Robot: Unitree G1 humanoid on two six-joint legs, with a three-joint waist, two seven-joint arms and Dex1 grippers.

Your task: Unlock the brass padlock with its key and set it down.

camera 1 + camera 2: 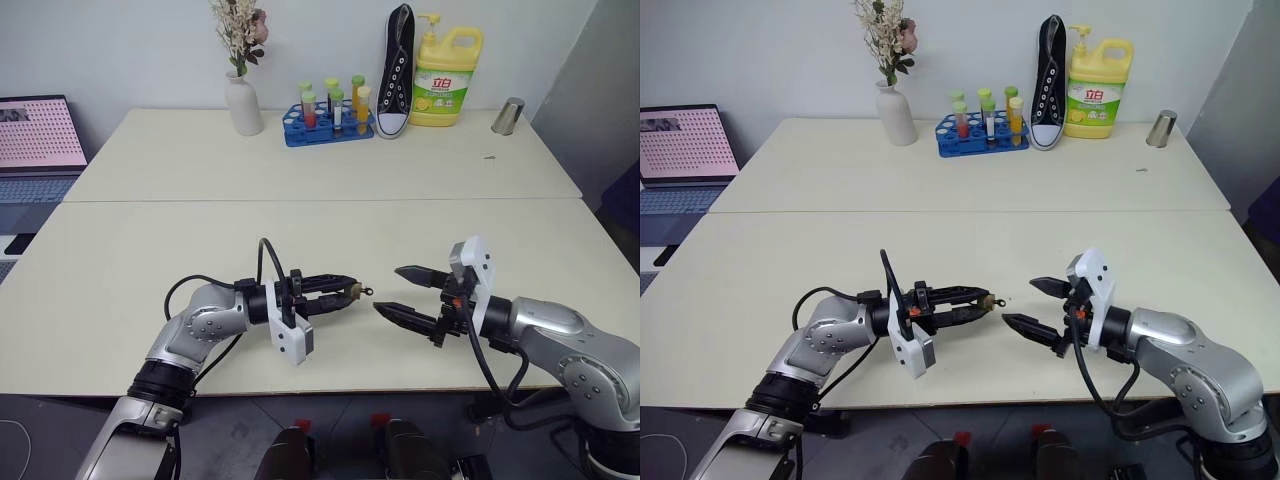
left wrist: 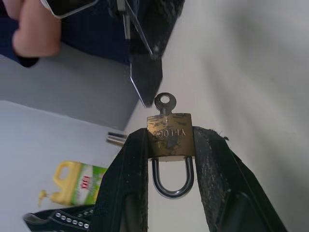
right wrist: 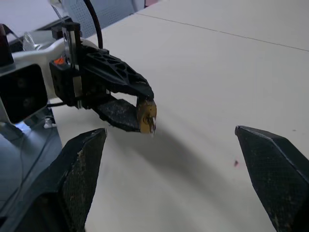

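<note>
My left gripper (image 1: 350,293) is shut on the brass padlock (image 2: 169,135), pinching its golden body at the fingertips just above the front table. The shackle points back between the fingers. The key (image 2: 165,102) sticks out of the padlock's far end, its round silvery head towards my right gripper (image 1: 388,289). That gripper stands open a short way to the right, level with the padlock and facing it, with nothing between its fingers. From the right wrist, the padlock (image 3: 146,116) hangs at the tip of the left gripper's fingers (image 3: 120,79).
At the back of the far table stand a white vase (image 1: 243,104), a blue test-tube rack (image 1: 325,124), a black shoe (image 1: 396,70), a yellow detergent bottle (image 1: 446,78) and a metal cup (image 1: 508,116). A laptop (image 1: 38,135) sits far left. A person's hand (image 2: 34,34) shows beyond the table.
</note>
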